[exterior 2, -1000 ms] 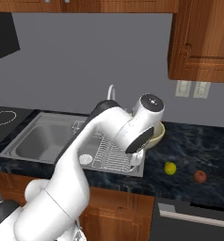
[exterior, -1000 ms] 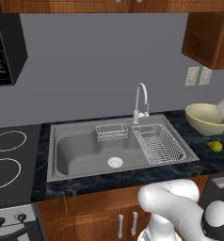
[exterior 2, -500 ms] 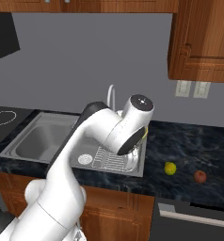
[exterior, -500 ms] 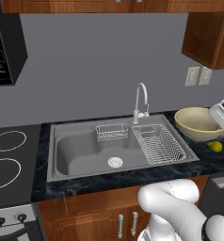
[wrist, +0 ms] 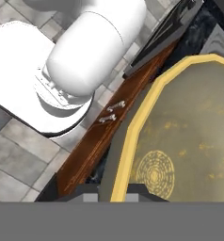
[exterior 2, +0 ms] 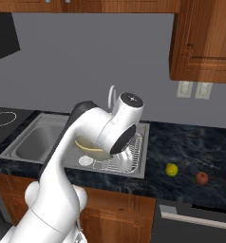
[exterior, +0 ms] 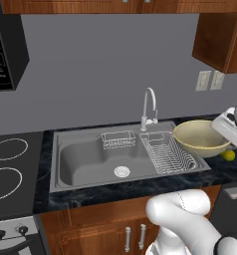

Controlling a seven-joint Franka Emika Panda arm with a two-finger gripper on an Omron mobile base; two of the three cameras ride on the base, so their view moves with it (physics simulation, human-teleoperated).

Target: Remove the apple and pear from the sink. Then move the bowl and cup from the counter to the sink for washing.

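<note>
A plain grey wall (exterior: pixel 100 64) stands behind, with brown wooden cupboards (exterior 2: pixel 202 40) above and two white outlets (exterior: pixel 210 80) on it. A black stovetop (exterior: pixel 13 164) is at left. The floor (wrist: pixel 20 146) has grey tiles.

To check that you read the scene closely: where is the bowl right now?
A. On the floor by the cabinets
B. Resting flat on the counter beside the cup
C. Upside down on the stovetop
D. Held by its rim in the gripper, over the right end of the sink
D: the gripper pinches the rim of the bowl, which hangs over the wire rack at the right end of the sink.
</note>
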